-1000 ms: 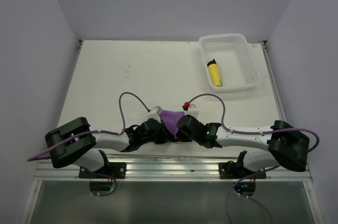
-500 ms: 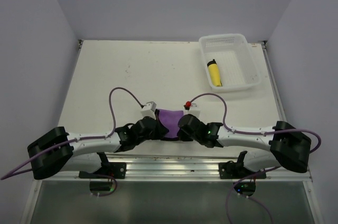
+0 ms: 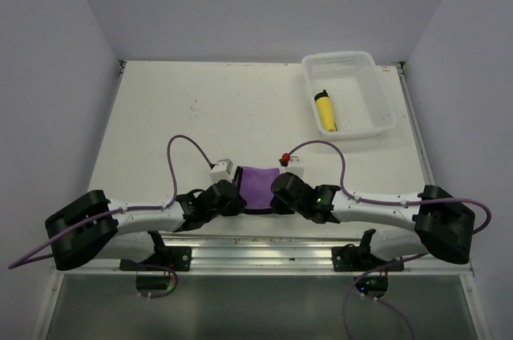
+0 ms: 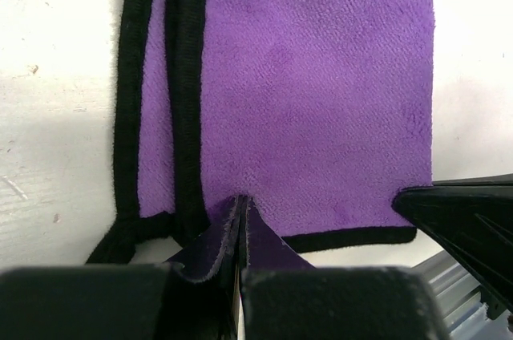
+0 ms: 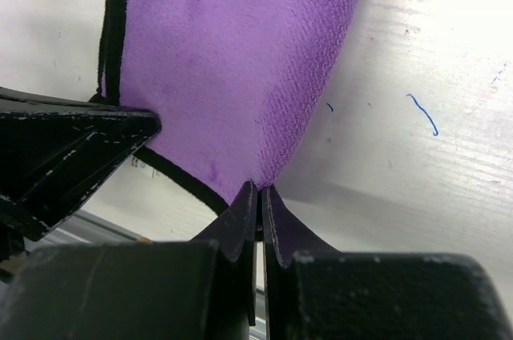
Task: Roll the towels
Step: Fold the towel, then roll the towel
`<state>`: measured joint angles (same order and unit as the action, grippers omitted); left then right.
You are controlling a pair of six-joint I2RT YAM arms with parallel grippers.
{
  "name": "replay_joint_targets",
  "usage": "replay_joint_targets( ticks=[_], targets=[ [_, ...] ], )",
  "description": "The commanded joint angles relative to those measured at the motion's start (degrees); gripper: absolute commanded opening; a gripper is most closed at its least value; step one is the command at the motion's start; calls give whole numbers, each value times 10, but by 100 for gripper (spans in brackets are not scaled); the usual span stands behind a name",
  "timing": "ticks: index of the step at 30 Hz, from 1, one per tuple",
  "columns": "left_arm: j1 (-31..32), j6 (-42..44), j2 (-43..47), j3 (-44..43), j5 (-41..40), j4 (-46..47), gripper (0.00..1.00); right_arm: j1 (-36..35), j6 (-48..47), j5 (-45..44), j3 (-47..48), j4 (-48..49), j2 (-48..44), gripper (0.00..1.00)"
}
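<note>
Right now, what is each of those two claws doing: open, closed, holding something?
Left gripper: closed, resting on top of the purple towel by its near edge.
Right gripper: closed, pinching the same towel's edge.

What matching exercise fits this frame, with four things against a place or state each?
Things:
1. purple towel
2. yellow bottle
3. white perforated basket
4. left end effector

Places or states:
a. lying inside the basket
b. lying on the table close to the arm bases
c. standing at the table's far right corner
d. resting shut on top of the purple cloth by its near edge

Pairs: 1-b, 2-a, 3-c, 4-d
</note>
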<state>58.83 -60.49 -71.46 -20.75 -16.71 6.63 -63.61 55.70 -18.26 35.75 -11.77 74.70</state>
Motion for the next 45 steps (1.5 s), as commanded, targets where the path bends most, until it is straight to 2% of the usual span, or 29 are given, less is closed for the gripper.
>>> replay_joint_targets(
  ticks=[1,36,38,41,42,45],
  targets=[
    [-4,4,-11,1,0,34,0,2,-17,1,37,0,11,0],
    [-4,1,-11,-1,12,48,0,2,-10,60,77,80,110,0],
    [-4,1,-11,-1,12,48,0,2,-9,64,71,86,116,5],
    [-3,2,-11,-1,13,48,0,2,-3,68,65,92,123,17],
    [-3,3,-11,-1,13,47,0,2,-3,68,64,93,124,27],
    [-3,3,-10,0,13,47,0,2,-3,66,62,90,121,36]
  ],
)
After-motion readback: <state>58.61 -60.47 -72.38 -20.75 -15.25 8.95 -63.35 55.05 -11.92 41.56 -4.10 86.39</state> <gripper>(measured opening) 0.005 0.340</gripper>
